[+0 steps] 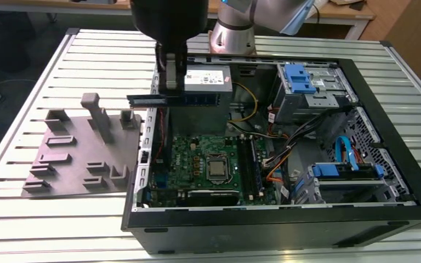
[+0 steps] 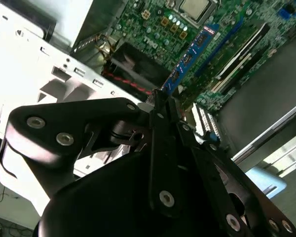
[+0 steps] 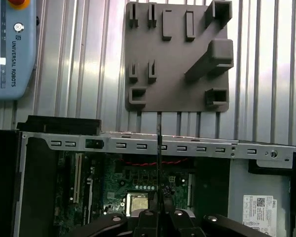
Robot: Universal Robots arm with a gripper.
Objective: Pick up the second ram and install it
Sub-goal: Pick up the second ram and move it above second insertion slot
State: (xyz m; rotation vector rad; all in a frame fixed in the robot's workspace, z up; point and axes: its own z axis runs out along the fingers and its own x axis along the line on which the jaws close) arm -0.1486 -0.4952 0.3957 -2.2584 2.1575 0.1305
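The pincer (image 1: pixel 171 90) is gripping the second ram (image 1: pixel 195 100), its fingers closed on the flat faces of the stick near its middle. In the exterior view the stick is lying level in the air, clear of everything below it. It is crossing the side wall of the open computer case (image 1: pixel 269 216) on the exterior view's left. One end is sticking out past that wall; the rest is reaching in over the case.

In the second wrist view the second ram (image 2: pixel 190 55) is jutting out from the pincer (image 2: pixel 160 106), with the green motherboard (image 2: pixel 153 19) inside the case lying beyond it. In the first wrist view the second ram (image 3: pixel 159 148) is showing edge-on as a thin dark line crossing the case rim (image 3: pixel 187 147).

The grey fixture block (image 1: pixel 79 159) is sitting on the slatted surface (image 1: pixel 50 82) just outside that same wall of the case, apart from the stick.
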